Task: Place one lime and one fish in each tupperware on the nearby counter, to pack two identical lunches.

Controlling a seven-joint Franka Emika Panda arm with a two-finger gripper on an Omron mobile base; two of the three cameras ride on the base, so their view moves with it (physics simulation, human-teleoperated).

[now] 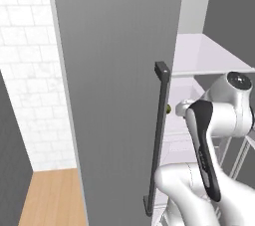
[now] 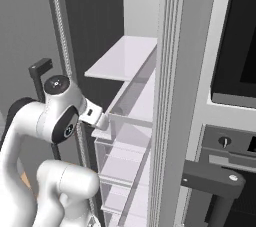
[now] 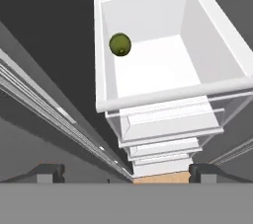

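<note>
With the pincer (image 3: 123,171) fully open and empty, the lime (image 3: 119,44) lies unpicked in the white fridge bin (image 3: 217,25); all packing remains.

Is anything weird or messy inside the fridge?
Nothing looks spilled or broken. The fridge door stands open. One lime sits alone against the side wall of a white bin, which is otherwise bare. The open gripper hangs in front of the bin, touching nothing.

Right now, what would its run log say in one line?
stage: reaching into open fridge | gripper: open, empty | lime: in white bin, untouched
</note>
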